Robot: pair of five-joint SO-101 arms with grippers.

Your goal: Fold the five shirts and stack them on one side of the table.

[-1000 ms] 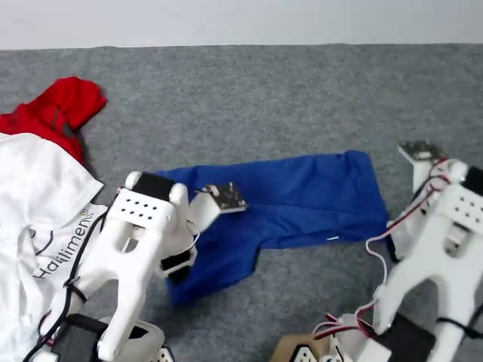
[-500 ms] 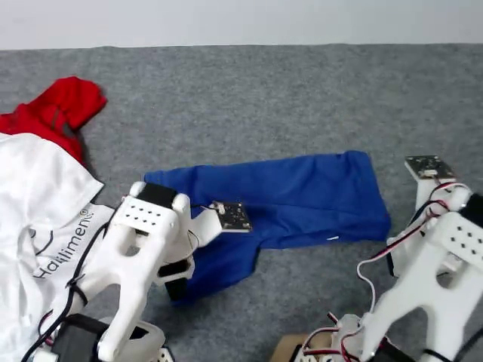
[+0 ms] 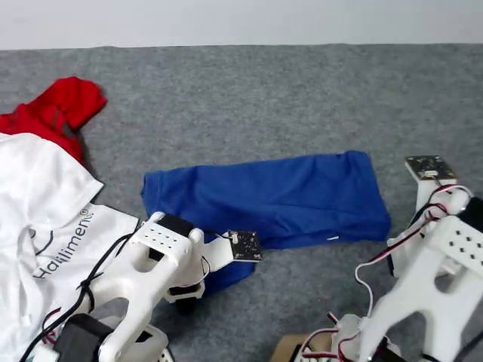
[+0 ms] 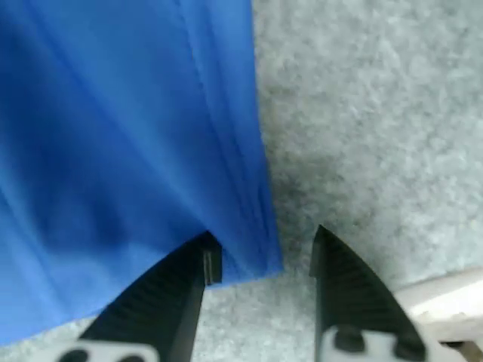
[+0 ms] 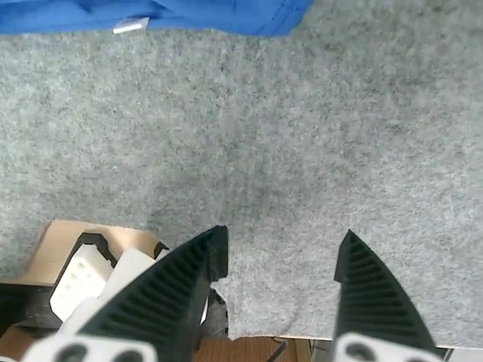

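A blue shirt (image 3: 279, 197) lies folded into a long band in the middle of the grey carpeted table (image 3: 249, 98). The left arm (image 3: 155, 264) stands over its near left flap. In the left wrist view my left gripper (image 4: 264, 253) is open, its black fingers (image 4: 198, 265) straddling the corner of the blue shirt (image 4: 121, 128) without closing on it. My right gripper (image 5: 283, 253) is open over bare carpet, a little off the blue shirt's hem (image 5: 189, 13) with its white tag (image 5: 130, 27). A white printed shirt (image 3: 38, 219) and a red shirt (image 3: 64, 105) lie at the left.
The right arm (image 3: 441, 256) stands at the table's near right corner. A piece of brown cardboard (image 3: 290, 348) lies at the near edge between the two arm bases. Bare carpet stretches behind the blue shirt to the far wall.
The left arm has drawn back toward the near edge and to the right, uncovering the blue shirt's left end. The right arm sank back slightly, then held still.
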